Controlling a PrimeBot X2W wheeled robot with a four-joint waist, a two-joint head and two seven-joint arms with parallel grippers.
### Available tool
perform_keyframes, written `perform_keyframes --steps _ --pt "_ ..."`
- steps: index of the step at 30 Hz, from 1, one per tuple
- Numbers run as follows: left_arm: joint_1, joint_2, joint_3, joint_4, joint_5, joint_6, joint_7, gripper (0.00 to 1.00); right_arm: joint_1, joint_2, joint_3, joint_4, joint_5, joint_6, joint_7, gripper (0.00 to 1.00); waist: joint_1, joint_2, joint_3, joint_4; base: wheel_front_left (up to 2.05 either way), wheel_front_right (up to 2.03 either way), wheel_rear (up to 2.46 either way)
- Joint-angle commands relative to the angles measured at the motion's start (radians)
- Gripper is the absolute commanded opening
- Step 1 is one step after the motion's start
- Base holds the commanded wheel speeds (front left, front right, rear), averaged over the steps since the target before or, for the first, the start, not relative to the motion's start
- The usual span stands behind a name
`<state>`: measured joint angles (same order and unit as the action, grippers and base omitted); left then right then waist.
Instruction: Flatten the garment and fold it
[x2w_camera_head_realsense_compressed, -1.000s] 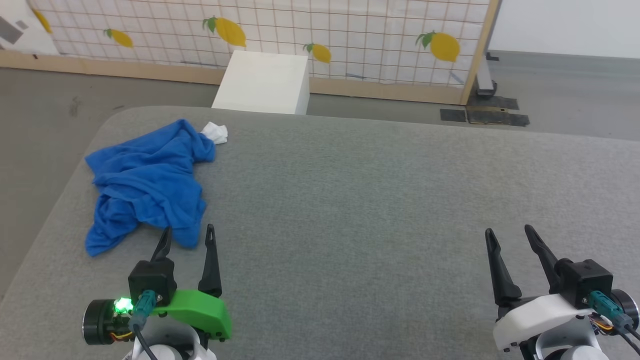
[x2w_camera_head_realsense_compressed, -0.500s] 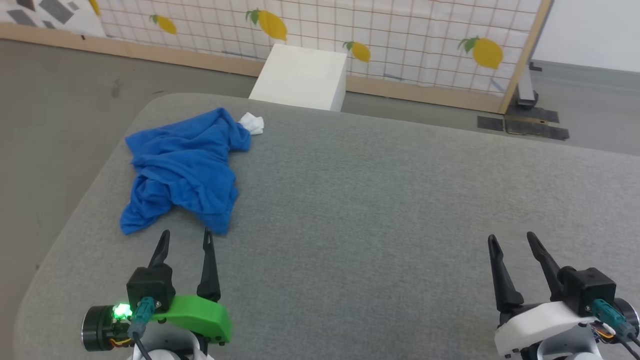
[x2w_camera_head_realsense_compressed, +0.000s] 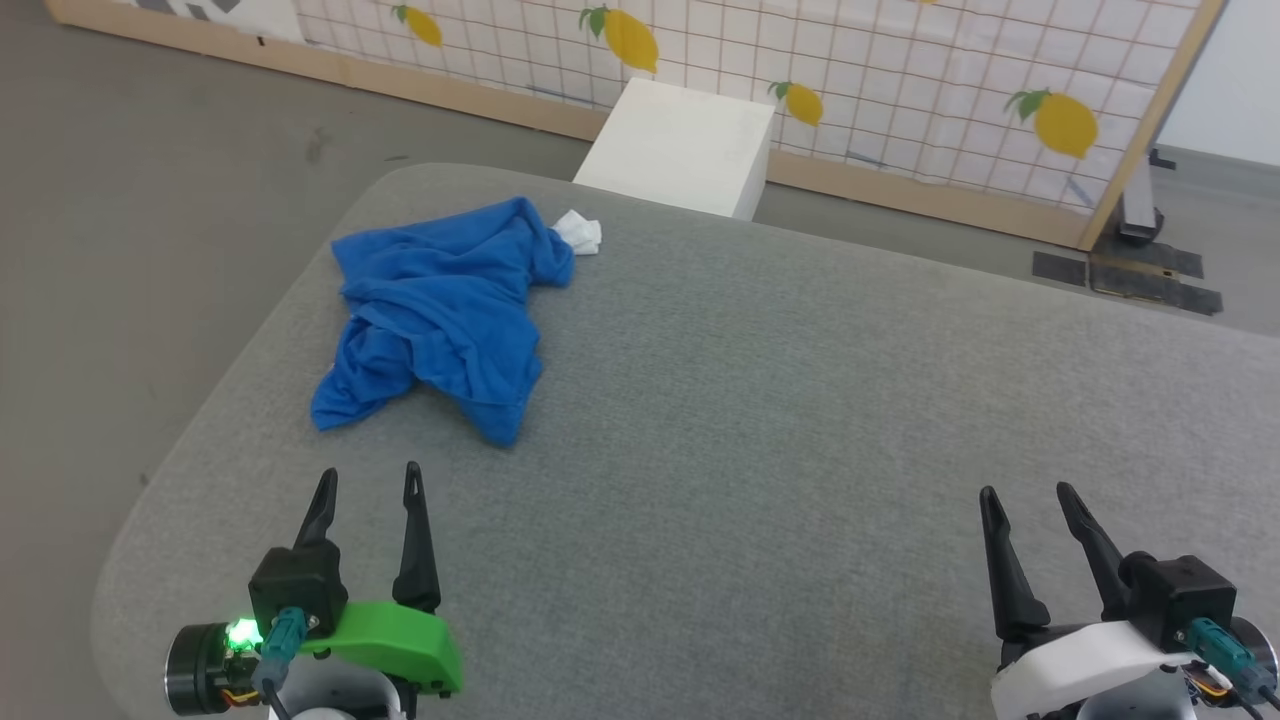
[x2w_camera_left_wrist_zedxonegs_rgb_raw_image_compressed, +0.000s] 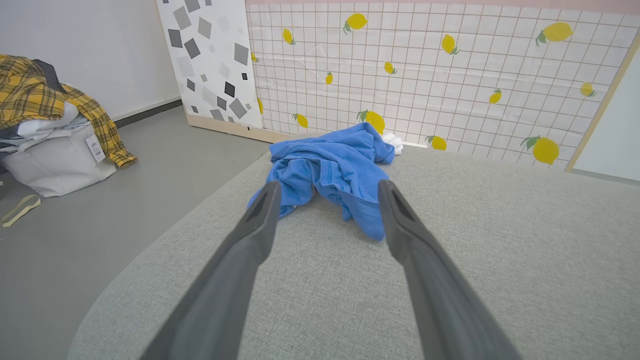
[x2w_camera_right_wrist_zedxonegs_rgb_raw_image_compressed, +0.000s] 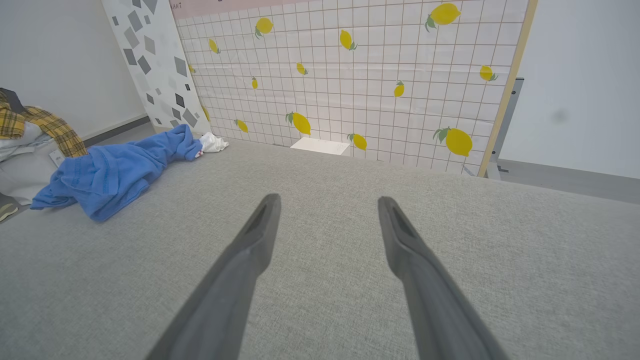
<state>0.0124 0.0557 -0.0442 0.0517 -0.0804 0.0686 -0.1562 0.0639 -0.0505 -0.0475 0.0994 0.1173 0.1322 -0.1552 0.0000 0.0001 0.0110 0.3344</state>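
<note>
Grey padded table (x2w_camera_head_realsense_compressed: 800, 420) before lemon-print screen (x2w_camera_head_realsense_compressed: 900, 90), concrete floor (x2w_camera_head_realsense_compressed: 150, 200).

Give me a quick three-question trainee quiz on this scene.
1. True or false: the garment lies spread flat on the grey surface.
2. Which is nearer the garment? A) left gripper B) right gripper
3. Fill in: both grippers' jaws stand ____.
Key: 1. False, it is crumpled in a heap. 2. A. 3. Open, holding nothing.
</note>
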Motion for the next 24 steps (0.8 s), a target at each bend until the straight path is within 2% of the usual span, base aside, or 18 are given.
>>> perform_keyframes --steps 1,24 --pt "0.017 -0.002 -0.002 0.003 -0.002 0.009 -0.01 1.0 0.012 0.0 -0.004 0.005 0.011 -0.001 -0.011 1.0 0.0 -0.0001 0.002 0.016 0.0 0.0 0.0" --pt "0.027 -0.004 -0.013 0.022 -0.045 0.029 -0.058 1.0 0.036 0.0 -0.016 0.028 0.033 -0.001 -0.048 1.0 0.0 -0.0001 0.018 0.121 0.0 0.0 0.0"
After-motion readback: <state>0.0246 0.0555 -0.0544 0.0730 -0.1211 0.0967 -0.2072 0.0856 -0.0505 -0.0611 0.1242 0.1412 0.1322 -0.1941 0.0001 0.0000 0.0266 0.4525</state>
